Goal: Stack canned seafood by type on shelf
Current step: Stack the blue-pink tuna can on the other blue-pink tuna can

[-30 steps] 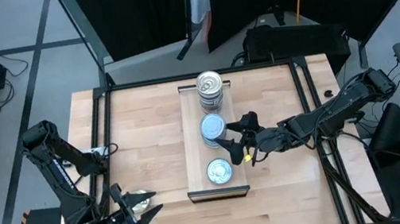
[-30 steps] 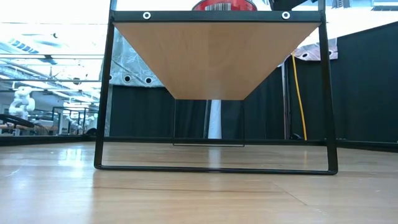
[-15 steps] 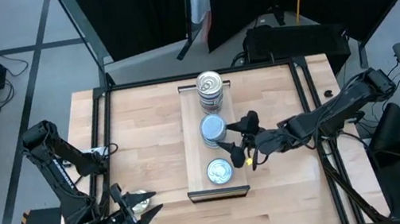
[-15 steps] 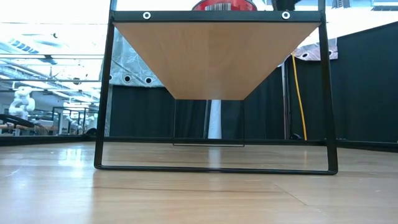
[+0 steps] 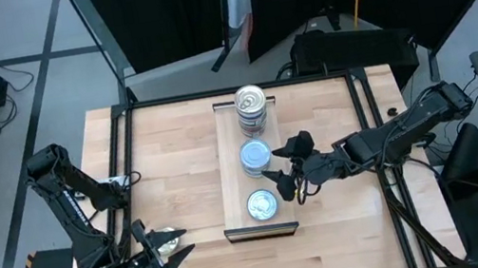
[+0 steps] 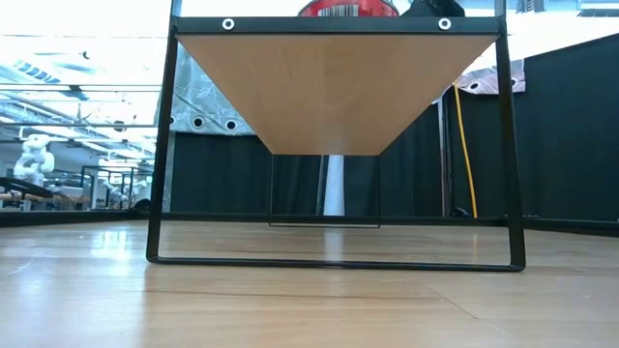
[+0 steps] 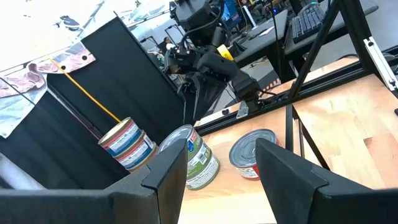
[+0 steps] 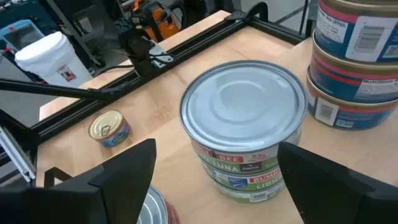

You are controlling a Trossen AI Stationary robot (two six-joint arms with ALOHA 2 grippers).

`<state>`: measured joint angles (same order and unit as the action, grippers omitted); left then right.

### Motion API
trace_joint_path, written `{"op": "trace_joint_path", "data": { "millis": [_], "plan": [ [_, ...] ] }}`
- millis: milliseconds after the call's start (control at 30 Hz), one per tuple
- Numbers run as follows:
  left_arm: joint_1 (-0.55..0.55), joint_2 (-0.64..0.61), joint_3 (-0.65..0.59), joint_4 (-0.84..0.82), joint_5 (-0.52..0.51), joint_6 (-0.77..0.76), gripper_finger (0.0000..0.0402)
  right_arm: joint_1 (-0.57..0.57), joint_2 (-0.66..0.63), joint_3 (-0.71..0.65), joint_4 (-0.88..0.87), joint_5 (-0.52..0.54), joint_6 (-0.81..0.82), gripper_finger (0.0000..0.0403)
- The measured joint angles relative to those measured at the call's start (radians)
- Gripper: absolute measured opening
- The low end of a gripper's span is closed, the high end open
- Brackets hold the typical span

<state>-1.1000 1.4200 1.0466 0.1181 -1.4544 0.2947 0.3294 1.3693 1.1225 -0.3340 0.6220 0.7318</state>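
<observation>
Right hand: released, fingers clear of middle stack just ahead on shelf | left hand: fingers apart, empty, loose tin just beside | sorting unfinished.

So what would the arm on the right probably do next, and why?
Probably ease back from the shelf. The right end effector stands open beside the middle stack, holding nothing. One gold-topped tin lies loose on the table near the left end effector, which waits at the front corner, so that arm seems better placed to fetch it.
</observation>
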Motion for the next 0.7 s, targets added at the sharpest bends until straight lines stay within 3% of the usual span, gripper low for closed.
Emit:
{"op": "trace_joint_path", "data": {
  "millis": [200, 400, 600, 700],
  "plan": [
    [0.000, 0.000, 0.000, 0.000, 0.000, 0.000, 0.0192, 0.012, 0.000, 0.003, 0.001, -0.020, 0.009, 0.0329],
    [-0.024, 0.000, 0.000, 0.019, -0.001, -0.013, 0.0192, 0.100, -0.004, 0.161, -0.176, -0.118, 0.087, 0.0329],
    [-0.070, -0.009, 0.000, 0.032, 0.005, -0.100, 0.0192, 0.268, -0.002, 0.228, -0.307, -0.037, 0.206, 0.0329],
    [-0.096, -0.022, 0.000, 0.030, 0.098, -0.180, 0.0192, 0.367, 0.016, 0.220, -0.358, 0.031, 0.292, 0.0329]
  ]
}}
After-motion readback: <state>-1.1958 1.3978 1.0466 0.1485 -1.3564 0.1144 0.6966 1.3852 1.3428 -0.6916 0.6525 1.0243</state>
